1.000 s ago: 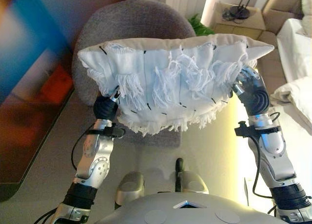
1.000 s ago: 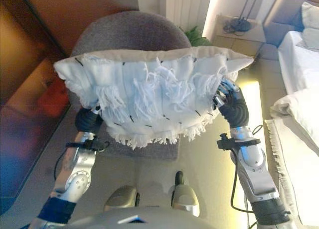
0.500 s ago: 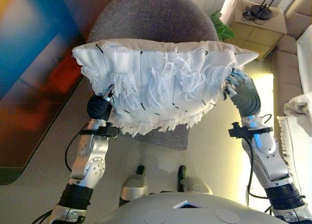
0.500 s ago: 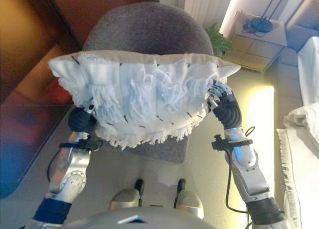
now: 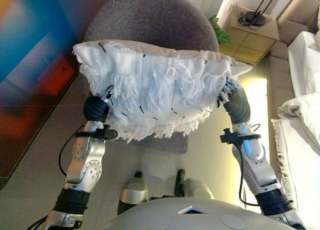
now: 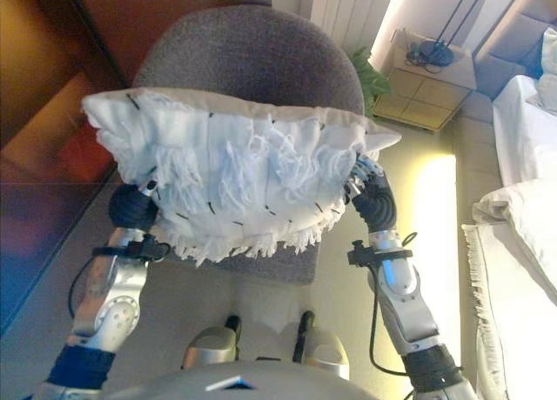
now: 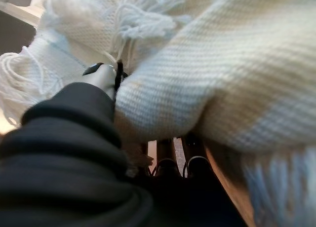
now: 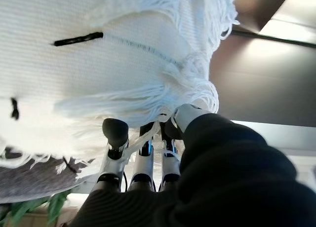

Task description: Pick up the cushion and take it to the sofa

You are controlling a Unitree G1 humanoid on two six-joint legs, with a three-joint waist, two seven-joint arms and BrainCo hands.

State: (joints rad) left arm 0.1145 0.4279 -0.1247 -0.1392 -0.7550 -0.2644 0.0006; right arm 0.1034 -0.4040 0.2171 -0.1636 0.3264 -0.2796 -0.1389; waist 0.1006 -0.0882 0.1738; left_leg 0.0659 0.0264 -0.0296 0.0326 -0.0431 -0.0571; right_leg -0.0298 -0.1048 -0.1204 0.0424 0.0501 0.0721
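Observation:
The white cushion [image 5: 160,97], woven with long fringes and dark stitches, is held up in the air between both hands, above a round grey chair [image 5: 150,20]. My left hand [image 5: 95,109] is under its left end; one finger lies on the cushion's face, and in the left wrist view a finger [image 7: 101,75] digs into the cloth [image 7: 222,79]. My right hand [image 5: 235,102] is at the right end. In the right wrist view its straight fingers [image 8: 143,153] press into the fringe [image 8: 148,79].
A dark wall panel [image 5: 30,65] runs along the left. A low wooden side table [image 5: 252,32] with a lamp base and a green plant [image 5: 220,32] stand behind the chair. White bedding [image 5: 300,105] lies at the right, grey upholstery [image 5: 302,10] behind it.
The whole view has shifted, so the camera has moved. The cushion stays held between both hands, and its right end now sits a little lower.

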